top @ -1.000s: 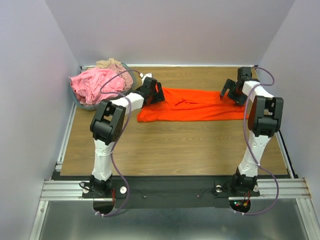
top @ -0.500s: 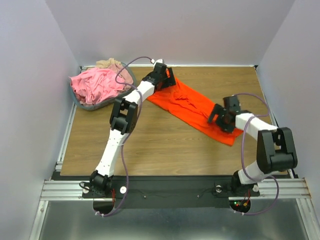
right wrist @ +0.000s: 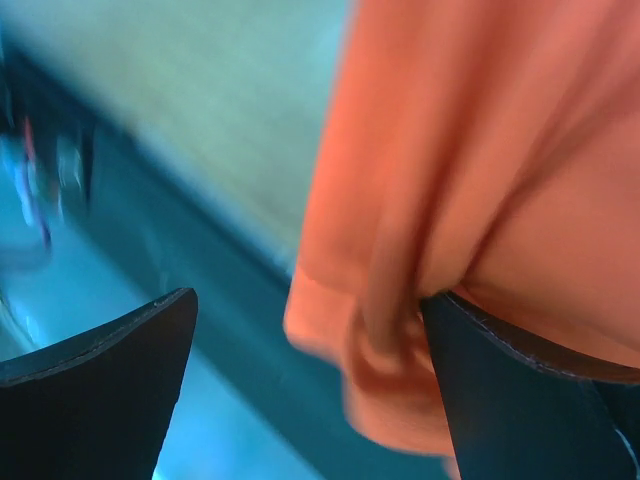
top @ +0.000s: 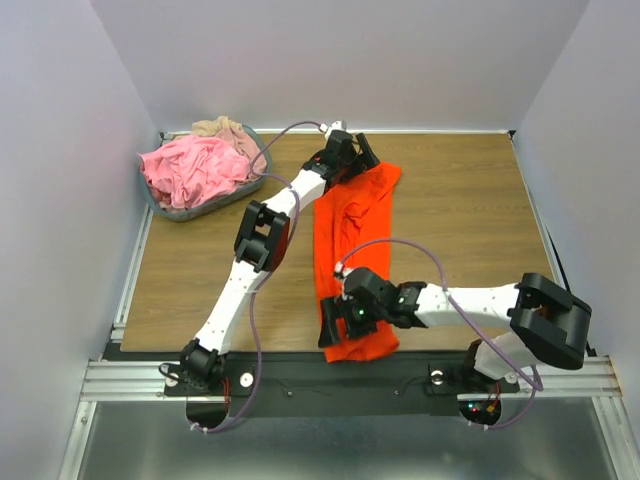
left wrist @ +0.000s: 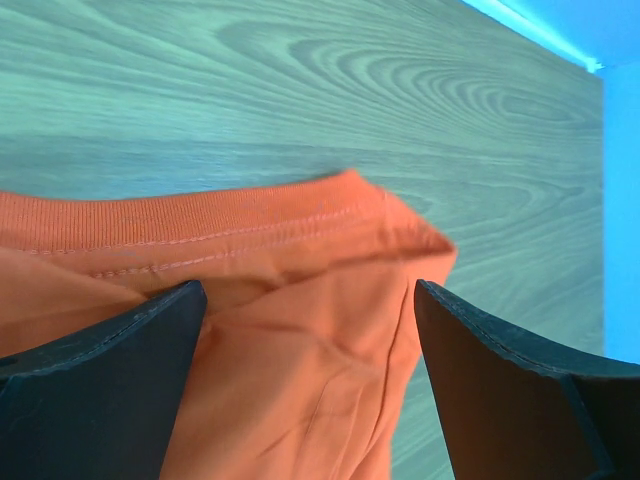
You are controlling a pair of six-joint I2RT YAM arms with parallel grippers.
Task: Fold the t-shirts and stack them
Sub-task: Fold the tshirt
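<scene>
Here the orange-red t-shirt [top: 355,235] lies on the wooden table [top: 460,220] as one long, narrow strip, running from the far middle of the board down to its near edge. It is creased along its length, and its near end reaches the table's front edge.

The left arm stretches out to the strip's far end. The left gripper [top: 352,160] sits over that end with its jaws spread wide. In the left wrist view a stitched hem and one corner of the cloth lie flat on the wood between the two dark fingers [left wrist: 100,390], and neither finger pinches the fabric.

The right arm reaches leftward along the near edge, so the right gripper [top: 332,322] stands at the strip's near end. Its jaws are wide apart too. The right wrist view is blurred; folds of orange cloth bunch against one finger [right wrist: 530,400], and whether the cloth catches on it cannot be told.

At the far left corner a grey basket [top: 160,205] holds a crumpled pink t-shirt [top: 195,165], with a beige t-shirt [top: 222,127] heaped behind it.
</scene>
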